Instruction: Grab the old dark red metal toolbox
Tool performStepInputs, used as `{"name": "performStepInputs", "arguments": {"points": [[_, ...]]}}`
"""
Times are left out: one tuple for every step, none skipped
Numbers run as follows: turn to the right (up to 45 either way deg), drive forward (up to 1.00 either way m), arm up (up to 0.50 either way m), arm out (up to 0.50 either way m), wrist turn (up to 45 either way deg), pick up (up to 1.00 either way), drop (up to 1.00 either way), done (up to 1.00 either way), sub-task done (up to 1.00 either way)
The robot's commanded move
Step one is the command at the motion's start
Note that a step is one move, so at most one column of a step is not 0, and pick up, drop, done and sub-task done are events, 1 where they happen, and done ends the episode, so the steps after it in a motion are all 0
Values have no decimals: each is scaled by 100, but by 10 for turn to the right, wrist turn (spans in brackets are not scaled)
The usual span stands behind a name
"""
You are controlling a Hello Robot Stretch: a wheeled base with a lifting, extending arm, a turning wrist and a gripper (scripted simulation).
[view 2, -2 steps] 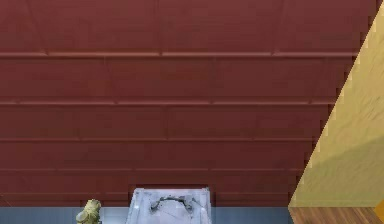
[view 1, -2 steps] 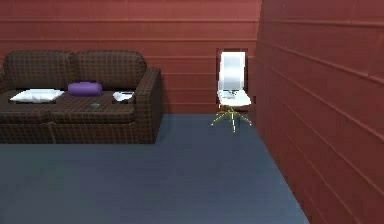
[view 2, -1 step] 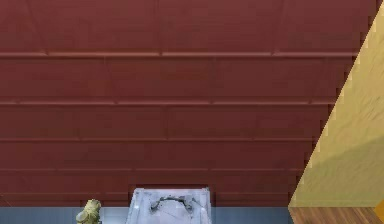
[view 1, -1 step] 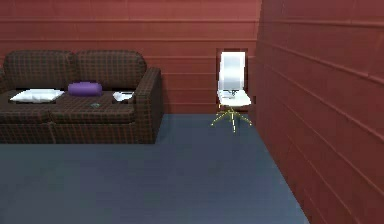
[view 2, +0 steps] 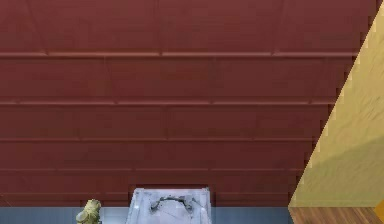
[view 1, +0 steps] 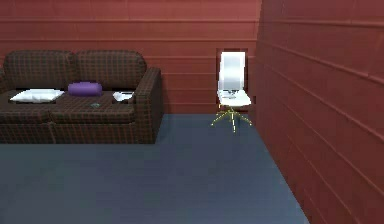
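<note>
Search stage, by judgement: square the base to the pale grey box before extending the arm. This box, curved handle on its shut lid, contents hidden, stands at the edge of the floor against the red plank wall; likeliest toolbox candidate, though not dark red. A small olive object lies just beside it. State of the gripper cannot be told.

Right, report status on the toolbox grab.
Pale box with dark handle by red wall, arm side view; not dark red. Greenish object beside it. Sofa, white chair ahead.
</note>
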Motion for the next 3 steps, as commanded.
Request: {"name": "performStepInputs", "arguments": {"points": [[0, 0, 0, 0, 450, 0, 0, 0, 0], [0, 0, 0, 0, 390, 0, 0, 0, 0], [0, 0, 0, 0, 0, 100, 0, 0, 0]]}}
